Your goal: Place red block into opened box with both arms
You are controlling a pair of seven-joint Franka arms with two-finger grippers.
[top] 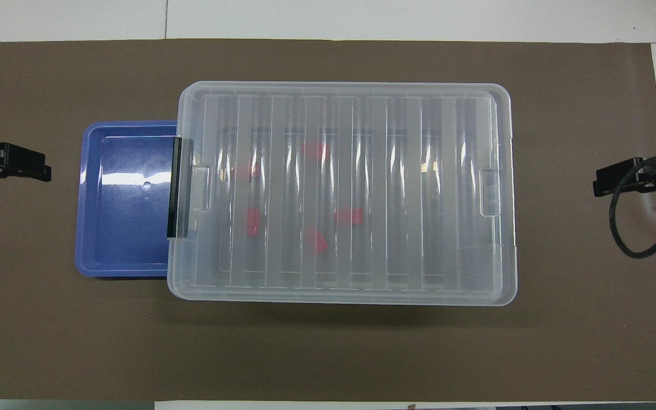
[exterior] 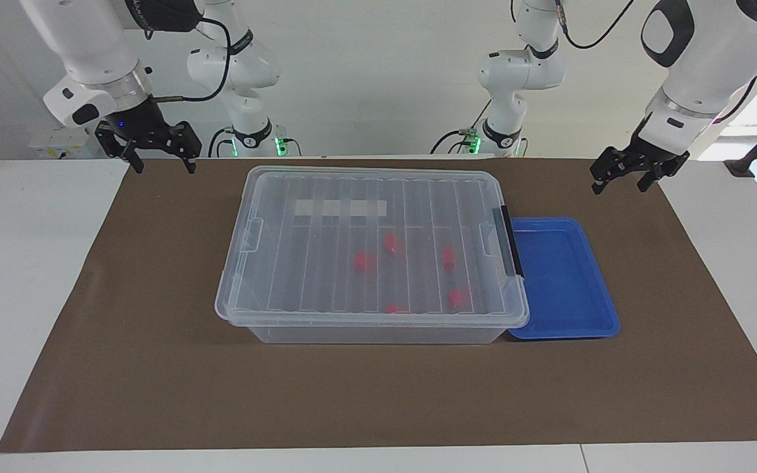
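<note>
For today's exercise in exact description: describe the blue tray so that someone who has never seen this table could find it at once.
Start at the big clear box with the ribbed lid in the middle of the brown mat. At the end with the black clip handle, toward the left arm's end of the table, lies the blue tray, partly tucked under the box's rim. It is the only opaque blue, shallow, lidless container, and it holds nothing.

White arms (exterior: 700, 59) w/ grey joint bands, black cables, black jaws.

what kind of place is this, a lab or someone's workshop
Most likely a robotics lab: two white arms mounted at a table with a brown mat, and a staged clear box of red blocks beside a blue tray.
</note>
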